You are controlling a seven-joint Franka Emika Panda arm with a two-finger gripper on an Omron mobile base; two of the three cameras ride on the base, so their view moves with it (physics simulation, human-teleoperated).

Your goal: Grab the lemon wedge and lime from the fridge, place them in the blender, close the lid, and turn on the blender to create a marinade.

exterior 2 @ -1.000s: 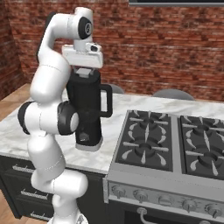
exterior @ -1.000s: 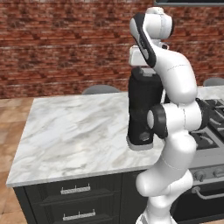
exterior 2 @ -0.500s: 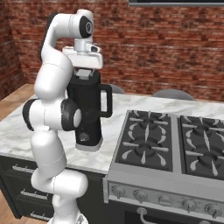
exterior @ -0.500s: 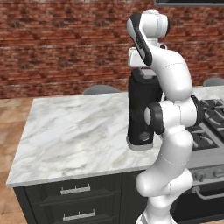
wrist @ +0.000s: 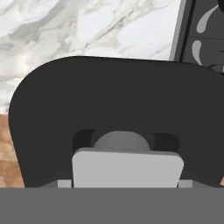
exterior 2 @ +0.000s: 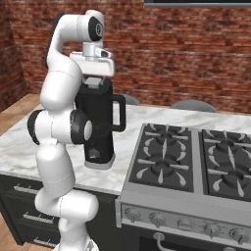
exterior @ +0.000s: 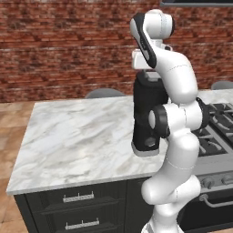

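lid: we see it from above, black with rounded corners, a grey piece at its lower middle
table: we see white marble beyond the lid
stove: we see it at upper right

A white marble desk spreads below the pincer, over dark drawers with metal handles. A black gas stove with knobs sits to the pincer's right, and a red brick wall rises behind.

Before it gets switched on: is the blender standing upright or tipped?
Upright. The blender stands straight on its grey foot, flat on the marble counter, handle vertical.
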